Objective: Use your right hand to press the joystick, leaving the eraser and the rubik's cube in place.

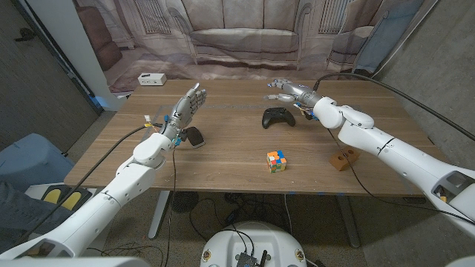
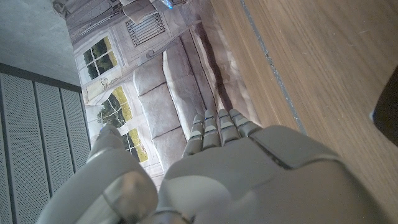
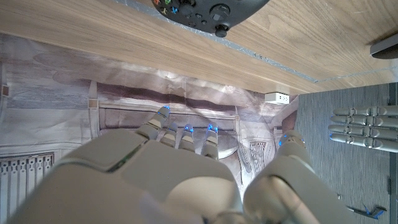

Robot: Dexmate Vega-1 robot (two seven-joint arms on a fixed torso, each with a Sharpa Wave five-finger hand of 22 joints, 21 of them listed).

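You are hovering your right hand point(image 1: 288, 90) above the table point(image 1: 230, 159), just behind and to the right of the joystick point(image 1: 277, 117), a black game controller lying at the middle of the far half. The hand is holding nothing; its fingers are spread loosely and reaching toward picture left in the head view, and in the right wrist view the controller point(image 3: 208, 9) is sitting past the fingertips point(image 3: 186, 130), its sticks facing up. Judging from this, you are in the approach, with the press not yet made. To do it well, be bringing the hand back toward you and down until one fingertip is standing over a stick cap, then be pushing straight down, not sideways, since the light controller would likely skid on the wood. The cube point(image 1: 277, 160) is sitting nearer you, well apart from the controller, so be keeping your forearm high while you are lowering. The dark flat object by your left wrist looks like the eraser point(image 1: 194, 137); your left hand point(image 1: 188, 105) is standing raised and empty, fingers apart, just above it, so be leaving that arm quiet.
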